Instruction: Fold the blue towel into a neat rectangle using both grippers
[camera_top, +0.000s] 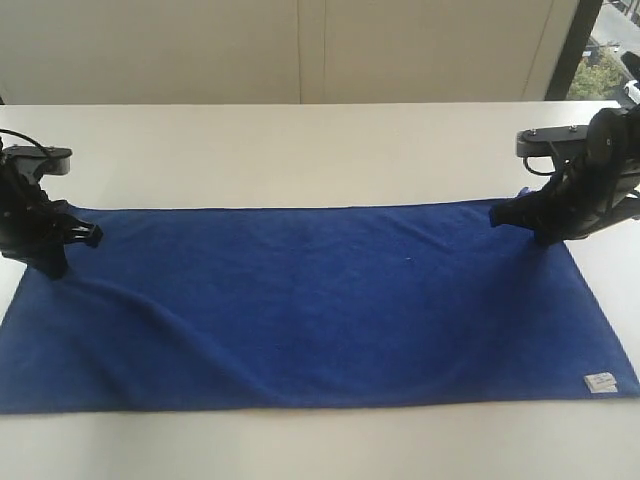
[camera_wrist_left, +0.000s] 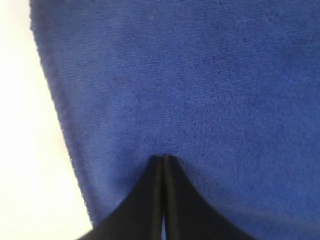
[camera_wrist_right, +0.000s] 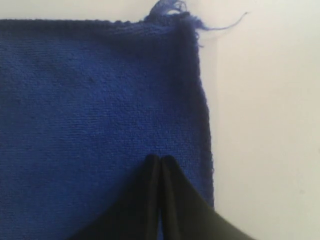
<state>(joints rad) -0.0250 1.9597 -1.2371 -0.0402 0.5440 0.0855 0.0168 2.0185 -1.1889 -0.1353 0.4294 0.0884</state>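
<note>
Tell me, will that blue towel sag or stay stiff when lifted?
Probably floppy: the blue towel shows soft ripples near the left gripper. Likely light, since it lies thin and flat. Its plush nap should resist slipping.

The blue towel is one solid deep royal shade with a fine plush weave, lying on a plain white table. It has a small white tag with faint grey print at one corner and loose blue threads fraying from another. The left gripper and right gripper are solid black, and the panelled wall behind is pale cream.
</note>
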